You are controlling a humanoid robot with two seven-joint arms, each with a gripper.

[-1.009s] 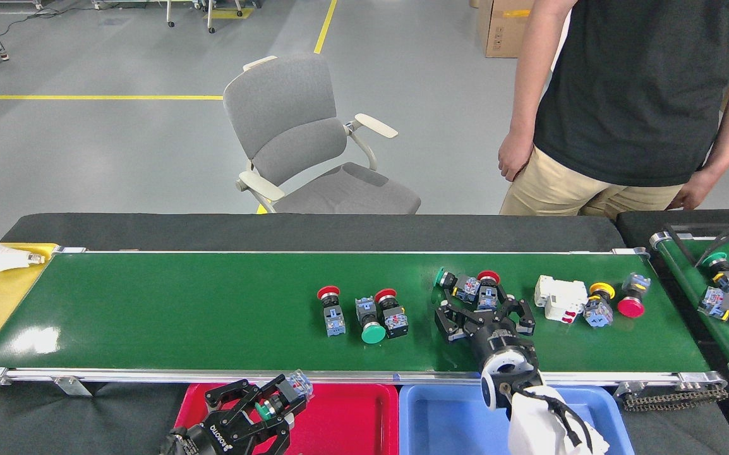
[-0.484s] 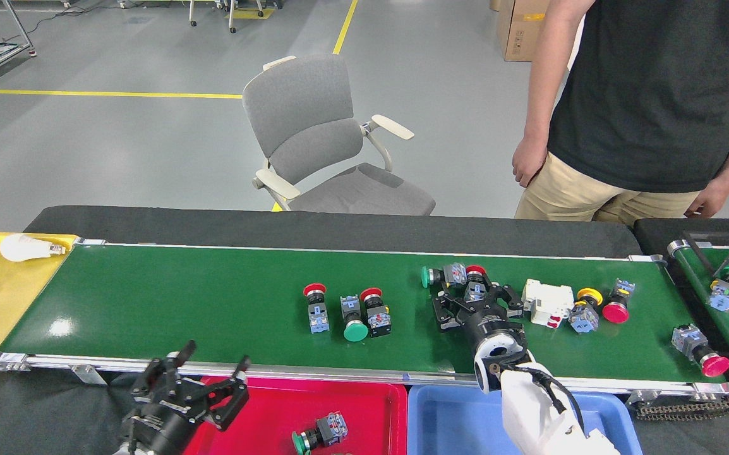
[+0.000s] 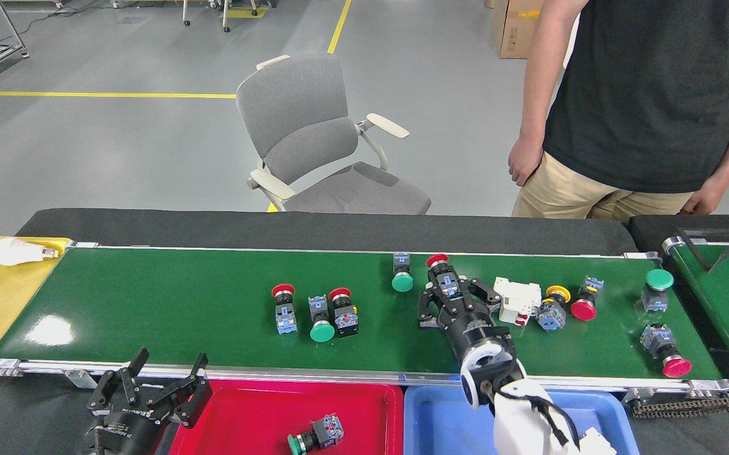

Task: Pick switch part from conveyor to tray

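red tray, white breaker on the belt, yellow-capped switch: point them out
red tray [image 3: 263, 411]: head view, bare floor.
white breaker [image 3: 517, 301]: head view, top face.
yellow-capped switch [image 3: 557, 293]: head view, yellow cap.

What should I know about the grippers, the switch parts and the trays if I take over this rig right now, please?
Left gripper: open and empty, at the red tray's left edge.
Right gripper: out over the conveyor, fingers closed on a red-capped switch part.
Done: one green-capped switch part lies in the red tray.
Left: the other switch parts are on the belt, along with a white block. The blue tray looks empty where visible.
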